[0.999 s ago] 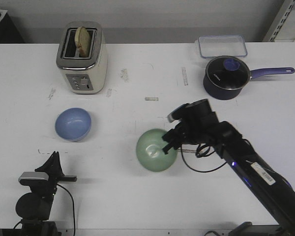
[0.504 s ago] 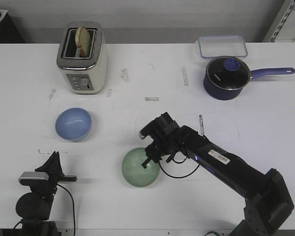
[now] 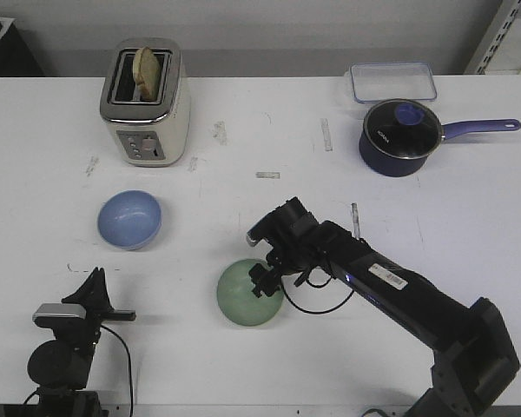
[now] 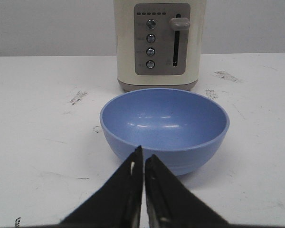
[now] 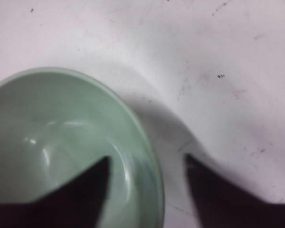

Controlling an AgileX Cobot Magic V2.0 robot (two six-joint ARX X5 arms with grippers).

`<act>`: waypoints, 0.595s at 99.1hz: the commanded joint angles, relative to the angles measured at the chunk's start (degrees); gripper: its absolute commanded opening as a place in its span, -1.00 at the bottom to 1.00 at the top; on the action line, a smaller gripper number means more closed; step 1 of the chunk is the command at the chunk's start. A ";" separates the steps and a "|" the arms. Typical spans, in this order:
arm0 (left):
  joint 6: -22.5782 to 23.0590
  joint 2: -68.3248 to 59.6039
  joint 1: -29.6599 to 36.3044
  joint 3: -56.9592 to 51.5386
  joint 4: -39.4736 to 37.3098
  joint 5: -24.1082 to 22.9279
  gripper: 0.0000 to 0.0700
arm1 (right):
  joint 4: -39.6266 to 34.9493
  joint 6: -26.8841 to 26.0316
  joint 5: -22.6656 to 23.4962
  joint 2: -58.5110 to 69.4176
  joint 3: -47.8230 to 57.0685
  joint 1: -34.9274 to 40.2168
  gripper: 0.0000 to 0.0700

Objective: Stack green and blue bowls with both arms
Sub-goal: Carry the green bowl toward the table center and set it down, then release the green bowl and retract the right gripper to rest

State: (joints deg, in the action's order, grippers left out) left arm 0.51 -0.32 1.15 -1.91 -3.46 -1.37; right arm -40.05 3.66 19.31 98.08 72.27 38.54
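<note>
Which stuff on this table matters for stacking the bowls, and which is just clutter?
For the job: green bowl, blue bowl, right end effector, left end effector.
Lying about: toaster, saucepan, plastic container.

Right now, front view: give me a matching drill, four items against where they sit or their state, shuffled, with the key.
Items:
1. green bowl
2. blue bowl
3. toaster
4. saucepan

States:
A. lid on, far right of the table
B. rim straddled by the open right gripper jaws
C. holds a slice of bread, far left
D. stands alone in front of the toaster, ahead of the shut left gripper

Pairs: 1-B, 2-D, 3-C, 4-A
</note>
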 commanded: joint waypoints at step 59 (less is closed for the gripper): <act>-0.13 0.07 -0.07 1.22 -0.92 0.07 -1.00 | -2.16 1.03 -11.37 -22.95 3.91 -18.40 -1.00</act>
State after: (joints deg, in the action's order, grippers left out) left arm 0.51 -0.30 1.15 -1.91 -3.49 -1.37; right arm -41.74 3.92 10.17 76.64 76.27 22.48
